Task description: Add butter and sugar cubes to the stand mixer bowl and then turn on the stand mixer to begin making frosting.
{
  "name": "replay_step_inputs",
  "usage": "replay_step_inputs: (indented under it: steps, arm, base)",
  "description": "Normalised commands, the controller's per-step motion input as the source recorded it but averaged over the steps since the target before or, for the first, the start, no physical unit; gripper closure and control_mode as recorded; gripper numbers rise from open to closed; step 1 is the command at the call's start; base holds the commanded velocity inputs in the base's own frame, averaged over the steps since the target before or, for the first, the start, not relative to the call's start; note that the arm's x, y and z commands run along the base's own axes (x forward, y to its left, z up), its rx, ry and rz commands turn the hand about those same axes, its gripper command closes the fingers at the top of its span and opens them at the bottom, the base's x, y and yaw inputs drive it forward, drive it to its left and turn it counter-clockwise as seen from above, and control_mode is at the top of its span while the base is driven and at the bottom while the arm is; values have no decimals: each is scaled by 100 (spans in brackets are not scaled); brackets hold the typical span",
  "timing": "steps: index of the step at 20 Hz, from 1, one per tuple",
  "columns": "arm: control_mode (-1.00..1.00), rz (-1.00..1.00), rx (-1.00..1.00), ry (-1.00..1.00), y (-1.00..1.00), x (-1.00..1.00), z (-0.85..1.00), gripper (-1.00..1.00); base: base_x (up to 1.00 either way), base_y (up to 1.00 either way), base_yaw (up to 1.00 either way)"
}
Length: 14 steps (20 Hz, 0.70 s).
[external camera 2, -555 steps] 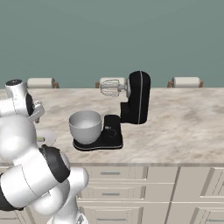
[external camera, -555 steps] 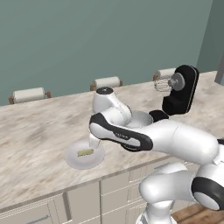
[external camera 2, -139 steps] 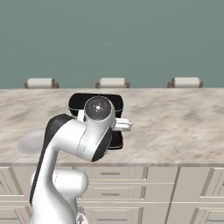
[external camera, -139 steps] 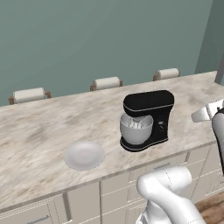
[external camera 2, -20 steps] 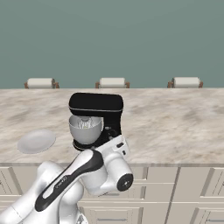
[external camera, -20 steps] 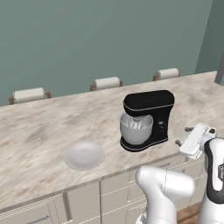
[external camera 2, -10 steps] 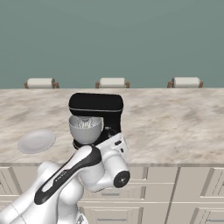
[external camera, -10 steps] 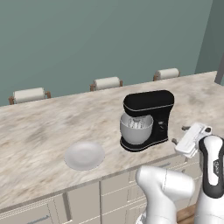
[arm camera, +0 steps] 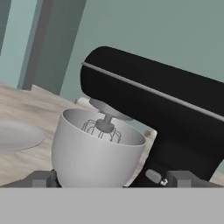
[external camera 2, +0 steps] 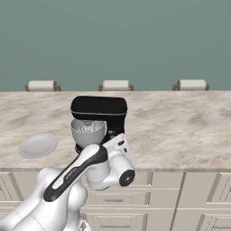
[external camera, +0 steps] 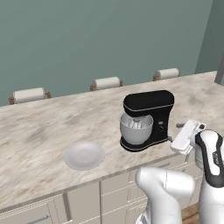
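I have the glossy black stand mixer sitting on the beige marbled stone counter, its rounded head lowered flat over the deep silver-grey metal bowl, with the wire whisk hanging down inside the bowl's rim. My two-finger gripper sits low, near the mixer, looking at its side; its jaws are spread wide and pinch nothing, and in the hand view one dark fingertip rises at the bowl's lower left while the other stands below the mixer's column, so the bowl and base lie ahead of the gap between them. A small grey knob on the mixer's column shows just beside the second fingertip. In the left base view my white hand hovers just to the right of the mixer's column, apart from it. The mixer's head runs lengthwise along the counter, bowl end toward the flat round white plate, which lies well to the mixer's left. I count one mixer, one bowl, one plate, and three pale chair backs beyond the counter's far edge. I cannot tell what lies in the bowl.
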Motion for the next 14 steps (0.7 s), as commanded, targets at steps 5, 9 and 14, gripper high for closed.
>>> replay_step_inputs:
  steps: [5,9,14]
  arm:
    - [-100,11,0,0,-1,13,-1,-100]
    - [-100,6,0,0,0,22,0,-100]
    - [-100,0,0,0,0,26,-2,-100]
  base:
    - [0,0,0]
    - [0,0,0]
    - [0,0,0]
